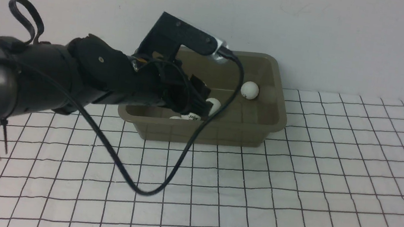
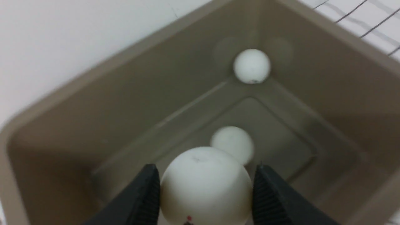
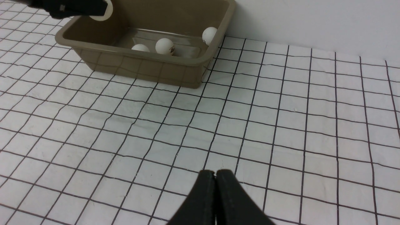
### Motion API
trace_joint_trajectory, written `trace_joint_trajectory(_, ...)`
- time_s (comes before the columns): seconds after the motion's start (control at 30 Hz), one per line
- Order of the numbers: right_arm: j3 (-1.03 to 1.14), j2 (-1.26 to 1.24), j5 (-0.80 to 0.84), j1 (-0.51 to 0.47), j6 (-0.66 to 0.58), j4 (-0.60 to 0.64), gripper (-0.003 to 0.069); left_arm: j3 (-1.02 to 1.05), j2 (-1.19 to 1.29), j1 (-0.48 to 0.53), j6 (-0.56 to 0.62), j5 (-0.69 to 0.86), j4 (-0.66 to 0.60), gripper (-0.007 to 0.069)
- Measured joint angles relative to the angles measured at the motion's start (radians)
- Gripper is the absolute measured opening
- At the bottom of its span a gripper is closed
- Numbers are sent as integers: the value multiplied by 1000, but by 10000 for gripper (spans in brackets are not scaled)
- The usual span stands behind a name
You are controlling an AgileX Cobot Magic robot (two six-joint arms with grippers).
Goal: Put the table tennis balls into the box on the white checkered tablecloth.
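My left gripper [image 2: 206,166] is shut on a white table tennis ball [image 2: 204,187] and holds it over the inside of the olive-grey box [image 2: 93,103]. From the front, that held ball [image 1: 213,105] hangs just above the box's near-left part. Four other balls lie in the box [image 3: 150,67]: one in the far right corner [image 1: 249,90], one with a printed logo [image 1: 190,117], and two beside it [image 1: 175,118]. The box stands on the white checkered tablecloth [image 1: 294,180], against the wall. My right gripper [image 3: 215,173] is shut and empty, high over the cloth and well short of the box.
A loose black cable [image 1: 162,178] sags from the left wrist in a loop in the air in front of the box. A white wall [image 1: 314,34] stands right behind the box.
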Motion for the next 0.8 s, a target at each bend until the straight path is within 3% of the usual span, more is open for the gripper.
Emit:
trace_joint_trajectory(0.17,0,0,0,0,0,0,-18,-43,70,1,109,-34,-1,395)
trace_joint_trajectory(0.33,0,0,0,0,0,0,-18,-62,119,1,134,-61,-1,482)
trace_joint_trajectory(0.53,0,0,0,0,0,-8,-18,-64,123,1,158,-97,-1,528)
trace_joint_trajectory(0.63,0,-3,-5,0,0,-39,-18,-64,92,1,164,-93,-8,513)
trace_joint_trajectory(0.8,1,-37,-28,0,0,-128,-18,-64,-19,1,169,-32,-34,367)
